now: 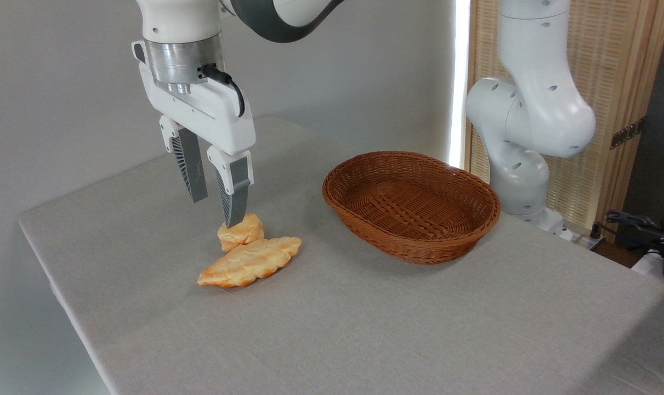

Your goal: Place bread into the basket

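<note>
**Claw hangs open above the little bread**

The table (364, 329) is gray and covered with a plain cloth. A white robot arm reaches in from the top of the picture. Its claw (216, 211) points down, and the two gray fingers (193, 170) are spread apart with nothing between them. The claw is open and holds nothing.

The bread (242, 231) is a small, lumpy, golden roll with a pale top. It sits on the table just under the claw, at about 5 o'clock from the finger tips. The tip of the front finger sits just over the top edge of the bread in the picture. It is hard to tell if the tip touches the bread or is a little above it.

A long flat pastry (249, 262) lies right by the bread, at about 6 o'clock from it. It is golden with lines cut across it, like a leaf. The two look like they touch, with the bread resting against the back edge of the pastry.

The basket (414, 244) is brown, woven and oval, with low sides. It stands at about 3 o'clock from the bread, well apart from it. There is no bread inside it, only the woven bottom.

Behind the basket, at about 1 o'clock from it, stands the thick white base of the robot (529, 120). A wooden slatted screen (622, 82) is behind that.
</note>
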{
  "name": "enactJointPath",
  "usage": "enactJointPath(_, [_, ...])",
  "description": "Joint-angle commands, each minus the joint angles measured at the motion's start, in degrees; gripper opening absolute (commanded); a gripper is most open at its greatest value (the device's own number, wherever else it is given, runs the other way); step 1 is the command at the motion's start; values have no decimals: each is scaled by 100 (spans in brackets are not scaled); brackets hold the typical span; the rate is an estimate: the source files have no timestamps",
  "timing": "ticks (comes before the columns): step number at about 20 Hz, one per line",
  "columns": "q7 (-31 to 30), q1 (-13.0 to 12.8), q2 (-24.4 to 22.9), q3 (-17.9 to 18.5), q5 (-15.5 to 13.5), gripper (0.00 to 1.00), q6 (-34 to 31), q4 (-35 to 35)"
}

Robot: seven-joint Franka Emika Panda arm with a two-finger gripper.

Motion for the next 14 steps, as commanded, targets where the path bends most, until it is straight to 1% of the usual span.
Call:
enactJointPath(1, [-6, -25, -34, 83, -41, 100, -61, 33])
enactJointPath(12, [-76, -43, -17, 4, -14, 100, -78, 24])
enactJointPath(13, [-67, -60, -8, 4, 64, 100, -156, 24])
enactJointPath(14, [-24, -69, -17, -5, 204, 100, -305, 24])
